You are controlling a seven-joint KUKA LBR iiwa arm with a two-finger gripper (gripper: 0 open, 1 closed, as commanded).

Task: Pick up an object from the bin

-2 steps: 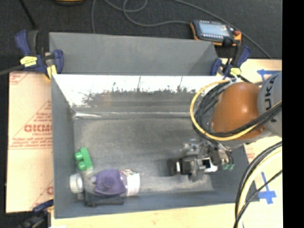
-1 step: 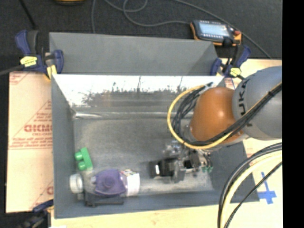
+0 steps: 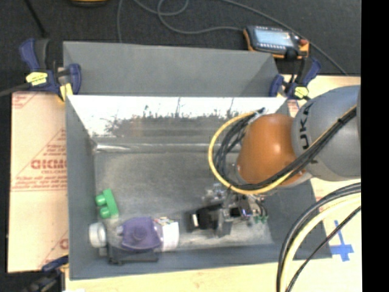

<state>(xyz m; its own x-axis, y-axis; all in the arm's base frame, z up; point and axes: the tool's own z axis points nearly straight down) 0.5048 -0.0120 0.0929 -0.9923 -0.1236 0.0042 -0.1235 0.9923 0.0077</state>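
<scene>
Gripper hangs low over the floor of the grey bin, at about 5 o'clock and close to the near wall. Above it are the arm's orange cover and a loop of cables. I cannot tell whether the claw is spread or clenched, because from this angle its working end is a tangle of dark and metal parts.

A small black blocky thing lies just at the gripper's 9 o'clock side, touching it or nearly so. This looks the likeliest target, since the wrist is down right beside it, though nothing shows it grasped.

Toward 7 o'clock, well apart from the gripper, a little heap rests along the near wall. It is a white cylinder lying on its side, with a purple piece over its middle and a dark flat thing below. A green block sits at 8 o'clock, just beside the heap. The wall seems to prop these things, which would likely crowd a grasp there, so the lone black piece is the easier pick.
</scene>
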